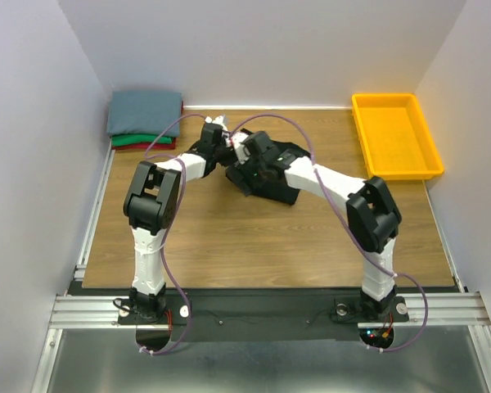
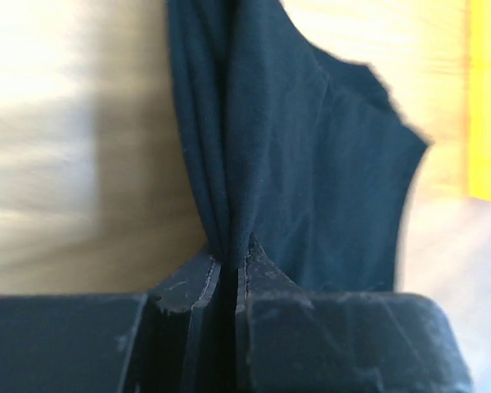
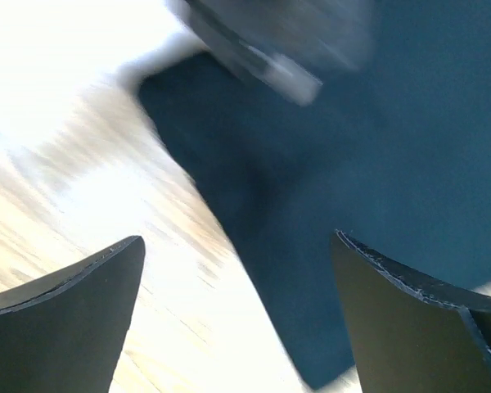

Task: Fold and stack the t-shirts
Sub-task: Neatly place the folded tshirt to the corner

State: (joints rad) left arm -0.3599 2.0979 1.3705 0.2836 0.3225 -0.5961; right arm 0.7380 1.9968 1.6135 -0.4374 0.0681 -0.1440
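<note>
— From above, where's the shirt they're working on?

— The black shirt (image 1: pixel 272 193) lies bunched in the middle of the counter (image 1: pixel 254 246), with both arms bent in over it. The left hand (image 1: pixel 215 133) and the right hand (image 1: pixel 247 152) come close together at its far side. From up here I can't tell what either one grips.

— And the rest?

— A folded pile (image 1: pixel 145 115) sits in the far left corner, grey-blue on top with green and red beneath, well apart from the black one. I'd guess that's where it goes once folded. The yellow bin (image 1: pixel 395 135) stands at the far right.

— The left wrist camera?

— The left hand (image 2: pixel 231 260) is pinched tight on a gathered fold of the black shirt (image 2: pixel 311 164), and pleats run out from between the fingers. To me that's a hold on an edge, ready to pull it over. Whether the cloth is off the wood, I can't say.

— And the right wrist?

— It's blurred, but the right hand (image 3: pixel 237 246) has its fingers spread wide with nothing between them. Black cloth lies beyond them to the right and bare wood to the left. It looks free to take another corner, so the fold isn't done.
</note>
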